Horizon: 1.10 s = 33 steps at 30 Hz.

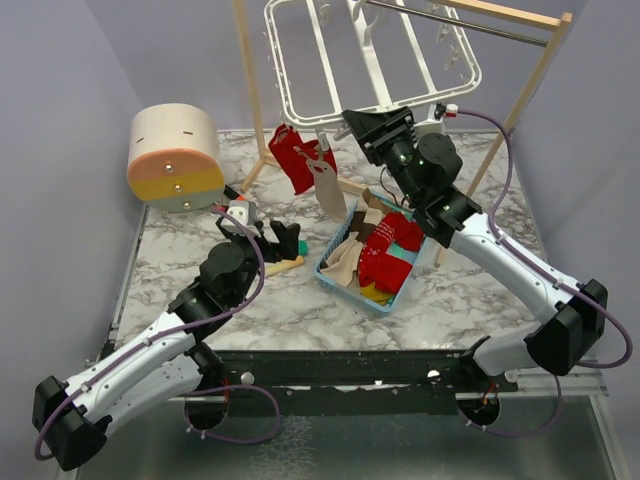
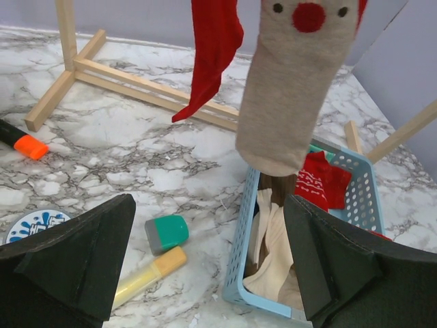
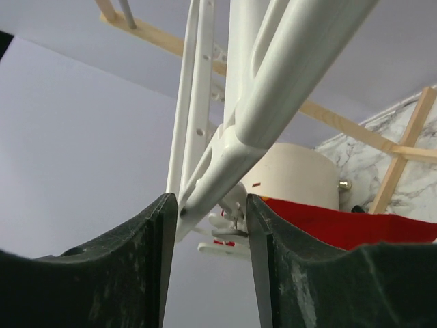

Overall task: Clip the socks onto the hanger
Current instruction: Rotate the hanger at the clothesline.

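The white hanger hangs from the wooden stand's rail at the back. A red sock and a beige sock hang clipped from its front edge. In the left wrist view they are the red sock and the beige sock with a red nose. More red, beige and yellow socks lie in the light-blue basket. My right gripper is raised at the hanger's front edge. Its jaws stand partly apart around a white hanger bar, with a clip between them. My left gripper is open and empty, well above the table, left of the basket.
The light wooden stand straddles the back, and its base bars lie on the marble. A beige and orange cylinder stands at the back left. A teal cap, a yellow marker, an orange marker and a round disc lie by my left gripper.
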Tool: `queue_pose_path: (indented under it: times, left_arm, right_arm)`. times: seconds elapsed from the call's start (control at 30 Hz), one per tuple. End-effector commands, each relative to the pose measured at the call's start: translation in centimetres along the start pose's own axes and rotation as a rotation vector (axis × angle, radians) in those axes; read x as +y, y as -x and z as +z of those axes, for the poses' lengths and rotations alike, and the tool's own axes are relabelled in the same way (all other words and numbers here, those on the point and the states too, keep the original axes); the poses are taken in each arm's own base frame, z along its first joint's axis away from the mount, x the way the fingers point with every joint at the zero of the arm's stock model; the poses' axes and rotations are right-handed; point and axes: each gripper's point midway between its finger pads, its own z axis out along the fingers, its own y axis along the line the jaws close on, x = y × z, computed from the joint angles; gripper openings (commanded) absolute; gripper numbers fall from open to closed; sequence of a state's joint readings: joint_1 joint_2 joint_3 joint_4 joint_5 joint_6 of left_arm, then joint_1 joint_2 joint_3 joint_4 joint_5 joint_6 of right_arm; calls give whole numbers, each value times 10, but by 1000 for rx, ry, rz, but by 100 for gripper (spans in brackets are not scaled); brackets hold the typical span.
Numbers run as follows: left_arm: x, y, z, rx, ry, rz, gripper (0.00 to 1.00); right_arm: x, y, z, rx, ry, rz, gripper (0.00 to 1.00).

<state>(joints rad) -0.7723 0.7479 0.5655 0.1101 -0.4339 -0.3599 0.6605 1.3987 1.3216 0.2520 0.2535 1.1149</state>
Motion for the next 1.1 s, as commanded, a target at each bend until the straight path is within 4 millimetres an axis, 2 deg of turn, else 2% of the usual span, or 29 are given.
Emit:
queue_pose_path:
  times: [0.0,0.1,0.23,0.37,0.47,0.57,0.73,0.83,0.93,1.07]
  left_arm:
    - [4,34,-6,-87,38,-21,96]
    - [5,52,-9,-121,60,-24,96]
    - [7,84,-13,-181,104,-33,97]
    - [-3,125,-19,-227,105,-68,98]
    - [-20,153,-23,-246,54,-127,98]
    - [-44,174,-22,-254,-34,-207,98]
    - [-91,195,-6,-224,-183,-302,98]
    - [-107,204,10,-212,-214,-359,97]
    - [-107,211,31,-205,-198,-444,95]
    - [-90,213,55,-190,-128,-531,89]
  right_arm:
    - [23,-21,-2,109,103,-20,56]
    - [25,-19,-12,126,97,-77,68]
    - [14,-5,-34,111,38,-213,81]
    - [-8,14,-67,105,-62,-418,83]
    - [-29,37,-96,77,-152,-605,82]
    - [-40,67,-123,21,-234,-770,82]
    - [-25,112,-153,-67,-299,-937,82]
    - [-10,131,-161,-112,-317,-967,82]
    - [3,145,-167,-150,-335,-962,82]
    - [21,158,-170,-179,-337,-948,82]
